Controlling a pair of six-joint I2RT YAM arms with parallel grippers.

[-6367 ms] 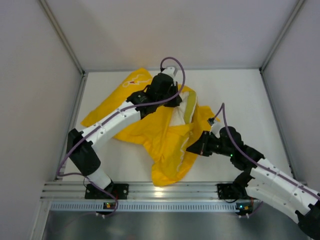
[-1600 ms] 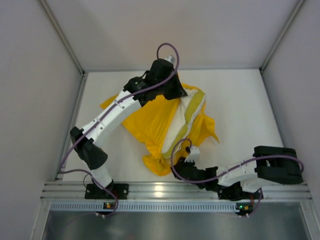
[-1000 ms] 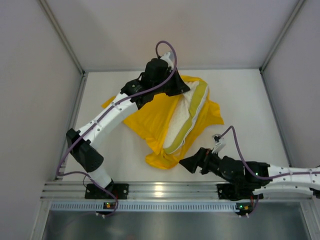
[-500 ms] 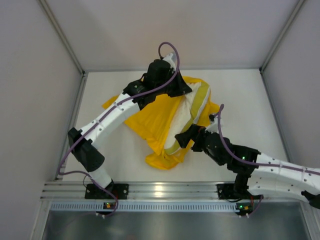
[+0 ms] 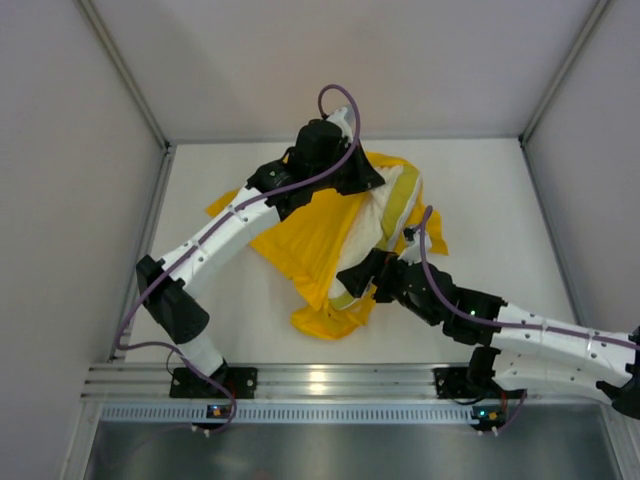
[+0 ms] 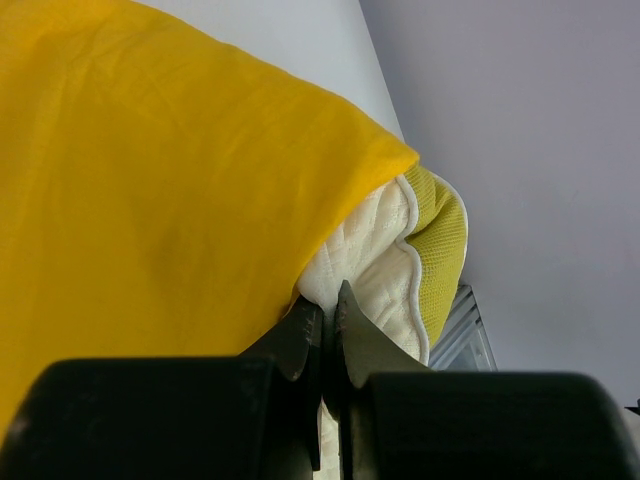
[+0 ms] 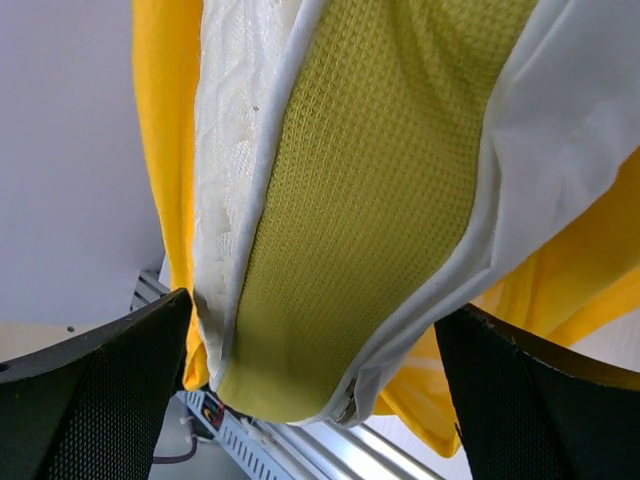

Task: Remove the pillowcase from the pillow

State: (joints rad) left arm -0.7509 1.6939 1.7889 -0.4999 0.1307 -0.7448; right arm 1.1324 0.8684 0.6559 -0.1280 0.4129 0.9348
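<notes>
The cream pillow (image 5: pixel 368 228) with its olive mesh side band (image 5: pixel 401 200) hangs tilted, half out of the bright yellow pillowcase (image 5: pixel 300 240). My left gripper (image 5: pixel 366 181) is at the pillow's far upper end. In the left wrist view it (image 6: pixel 327 312) is shut on a fold of cream quilted pillow (image 6: pixel 372 262), and the pillowcase (image 6: pixel 150 190) drapes to its left. My right gripper (image 5: pixel 360 276) stands open at the pillow's lower end. In the right wrist view its fingers (image 7: pixel 130 390) straddle that end (image 7: pixel 370 200), where a zipper pull (image 7: pixel 346 409) shows.
The pillowcase's lower folds (image 5: pixel 325 320) rest on the white table (image 5: pixel 490 200). An aluminium rail (image 5: pixel 320 381) runs along the near edge. Grey walls (image 5: pixel 80 200) close in the left, right and back. A purple cable (image 5: pixel 340 100) loops above the left wrist.
My right arm swung up from the near edge to the pillow's lower end, and its open fingers now straddle it. My left gripper kept its grip and rose a little.
</notes>
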